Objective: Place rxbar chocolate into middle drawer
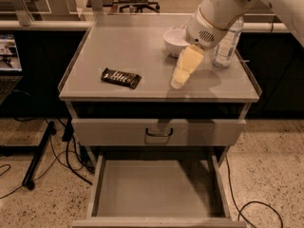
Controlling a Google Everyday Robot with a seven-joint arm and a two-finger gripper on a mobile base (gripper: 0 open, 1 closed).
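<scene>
The rxbar chocolate (121, 78) is a flat black bar with pale marks. It lies on the cabinet top (142, 46), left of centre near the front edge. My gripper (177, 81) has cream-coloured fingers and hangs from the white arm. It points down over the cabinet top, about a hand's width to the right of the bar and apart from it. It holds nothing that I can see. The middle drawer (154, 189) is pulled out at the bottom of the cabinet, and its grey floor is bare.
A white bowl (175, 41) and a clear plastic bottle (227, 44) stand at the back right of the top, behind the arm. A shut grey drawer front with a dark handle (159, 132) sits above the open drawer. Cables (57, 160) lie on the floor at left.
</scene>
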